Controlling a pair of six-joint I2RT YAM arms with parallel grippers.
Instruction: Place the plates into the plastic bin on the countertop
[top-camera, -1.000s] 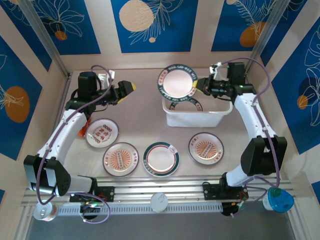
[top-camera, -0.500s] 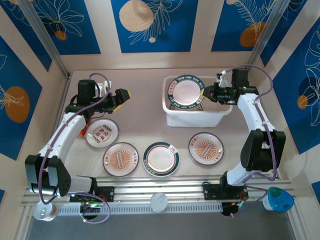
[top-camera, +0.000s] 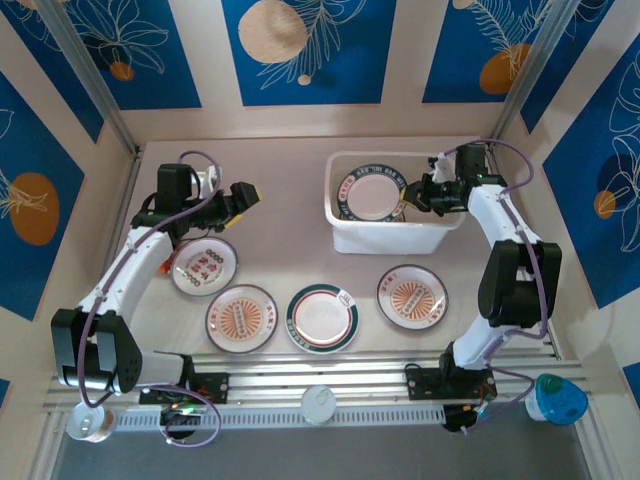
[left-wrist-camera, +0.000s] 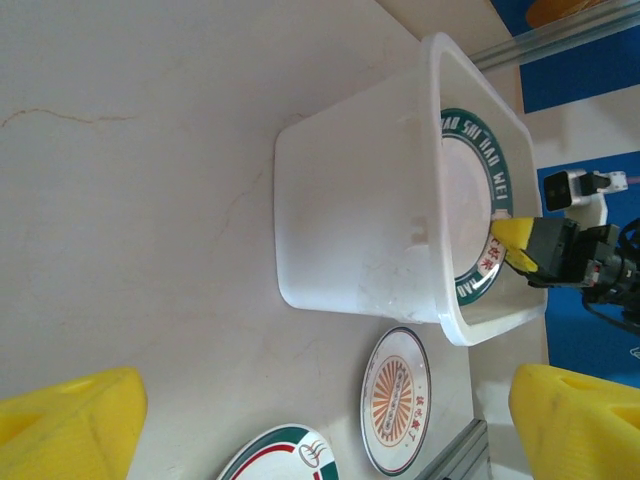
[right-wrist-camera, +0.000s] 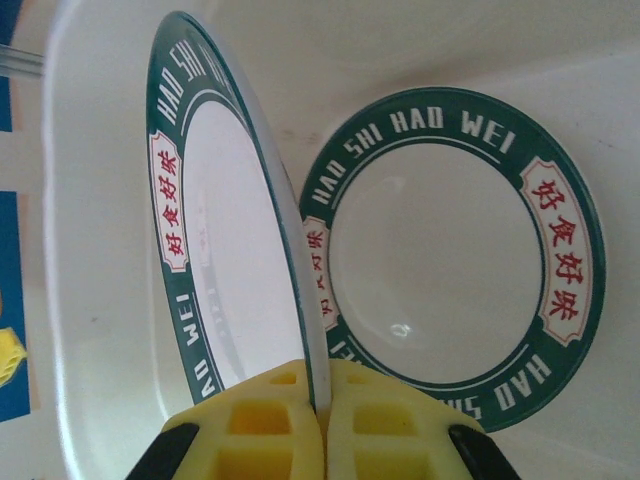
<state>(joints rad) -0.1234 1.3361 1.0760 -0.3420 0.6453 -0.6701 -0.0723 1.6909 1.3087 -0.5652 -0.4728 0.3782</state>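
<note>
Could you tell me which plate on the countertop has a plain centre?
The green-rimmed plate, third from left; the other three have orange-red printed centres.

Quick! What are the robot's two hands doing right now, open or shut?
Left gripper: open, holding nothing.
Right gripper: shut on a round white plate with a dark green rim.

Beige countertop (top-camera: 290, 200) under plastic bin (top-camera: 385, 238) and four plates (top-camera: 322, 318)
</note>
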